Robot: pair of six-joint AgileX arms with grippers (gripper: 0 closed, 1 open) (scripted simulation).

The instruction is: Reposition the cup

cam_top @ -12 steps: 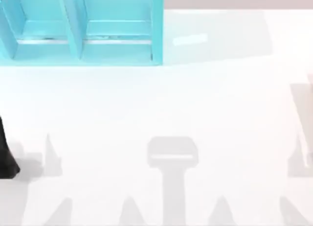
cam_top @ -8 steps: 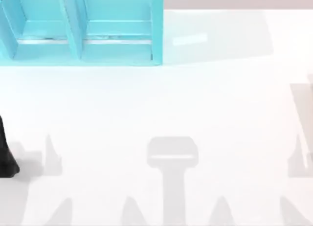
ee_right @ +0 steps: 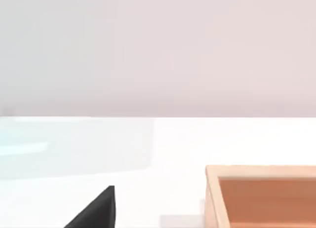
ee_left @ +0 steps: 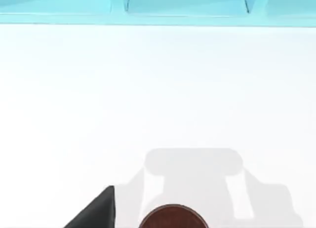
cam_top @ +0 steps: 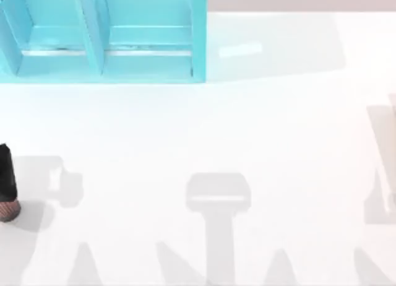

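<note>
The cup [cam_top: 8, 210] is a small reddish-brown ribbed cylinder at the far left edge of the table, partly cut off by the top view's border. My left gripper [cam_top: 5, 171] is the black shape directly above it in that view, touching or just over its rim. In the left wrist view the cup's rounded top [ee_left: 173, 218] sits very close to the camera, beside a black part of the left gripper [ee_left: 96, 213]. A black part of my right gripper [ee_right: 96, 210] hangs over the white table, away from the cup.
A teal shelf unit [cam_top: 105, 44] with open compartments stands at the back left, and its front edge [ee_left: 158, 19] lies ahead of the left gripper. A light wooden box [ee_right: 261, 193] sits near the right gripper. Grey arm shadows fall across the white table [cam_top: 247, 131].
The black left gripper has shifted up in the top view, uncovering the reddish-brown cup beneath it. The shadow beside it has grown and changed shape.
</note>
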